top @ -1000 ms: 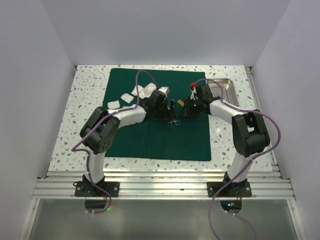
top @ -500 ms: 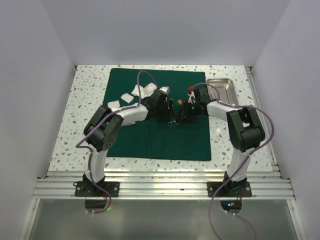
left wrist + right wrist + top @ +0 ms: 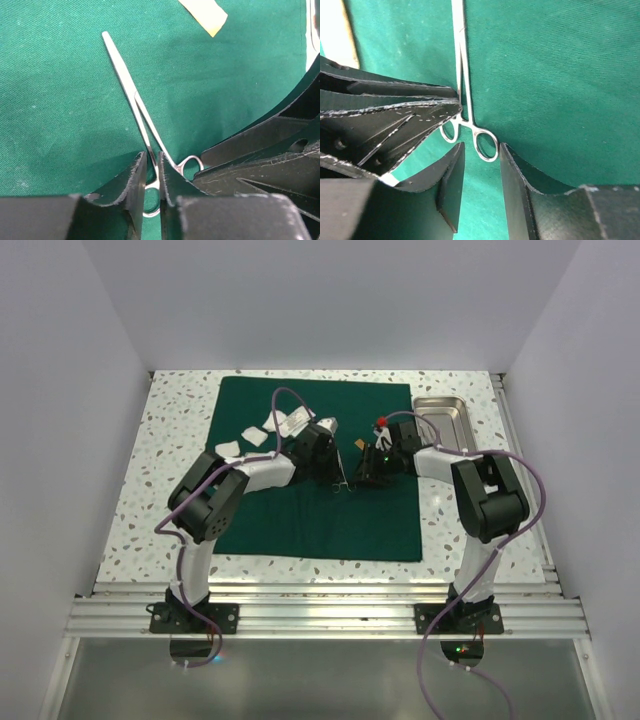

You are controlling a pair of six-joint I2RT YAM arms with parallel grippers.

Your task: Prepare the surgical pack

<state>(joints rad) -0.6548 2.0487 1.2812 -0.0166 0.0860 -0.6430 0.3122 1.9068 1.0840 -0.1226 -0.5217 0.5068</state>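
Steel forceps (image 3: 122,70) lie on the dark green cloth (image 3: 310,515), tips pointing away from me. My left gripper (image 3: 151,156) is shut on the forceps' shank, just ahead of one finger ring. My right gripper (image 3: 482,147) is open, and the other ring (image 3: 486,145) sits just inside its fingertips, touching the right-hand one. In the top view both grippers meet over the forceps (image 3: 343,483) at the cloth's middle. White gauze pads (image 3: 255,435) lie at the cloth's left. The steel tray (image 3: 445,420) stands at the back right, off the cloth.
A small tan strip (image 3: 205,12) lies on the cloth beyond the forceps' tips. The two grippers' fingers almost touch each other. A speckled tabletop (image 3: 160,490) surrounds the cloth, with white walls on three sides.
My left gripper has closed from wide open onto the forceps' shank. The right gripper has slid left toward the forceps' rings.
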